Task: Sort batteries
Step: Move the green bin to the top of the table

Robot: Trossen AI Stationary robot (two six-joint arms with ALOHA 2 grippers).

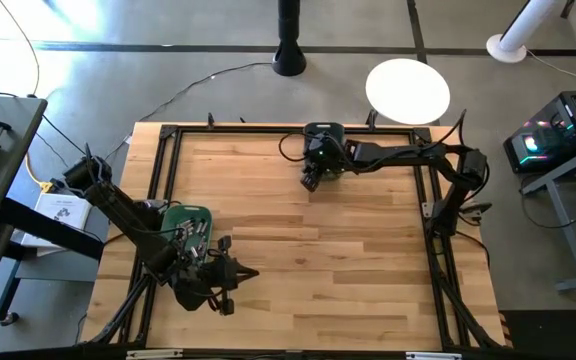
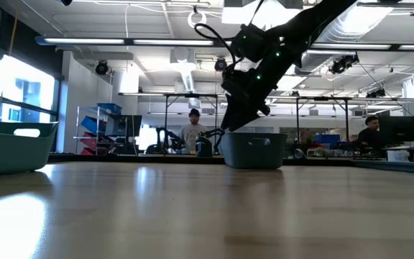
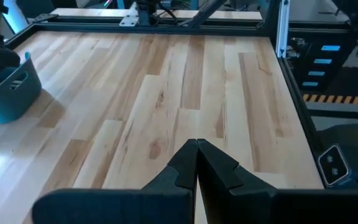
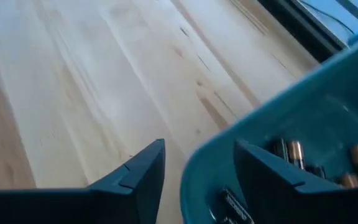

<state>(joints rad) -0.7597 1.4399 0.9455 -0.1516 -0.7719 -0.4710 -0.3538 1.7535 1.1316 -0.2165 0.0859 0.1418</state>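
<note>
A teal bin (image 4: 303,99) fills the lower right of the right wrist view and holds several coppery-ended batteries (image 4: 294,152). It stands at the table's far middle (image 2: 254,150). My right gripper (image 4: 199,146) is open and reaches down from above (image 2: 232,126). It is at the bin's rim, one finger over the bin and one over the table. In the high view the right arm (image 1: 323,150) covers this bin. A second teal bin (image 1: 188,225) with batteries (image 1: 196,236) stands near the left edge. My left gripper (image 3: 196,143) is shut and holds nothing I can see. It hovers just right of that bin (image 1: 240,272). My right gripper has its open fingers at the bin's rim, one finger (image 4: 253,165) over the bin and the other (image 4: 145,165) over the table, coming from above at a slant. Whether either finger touches the wall, I cannot tell.
Bare wooden tabletop (image 1: 348,270) spreads between the two bins and toward the right and near edges. A black metal frame (image 1: 438,250) runs around the table. People (image 2: 192,129) sit in the room beyond the far edge.
</note>
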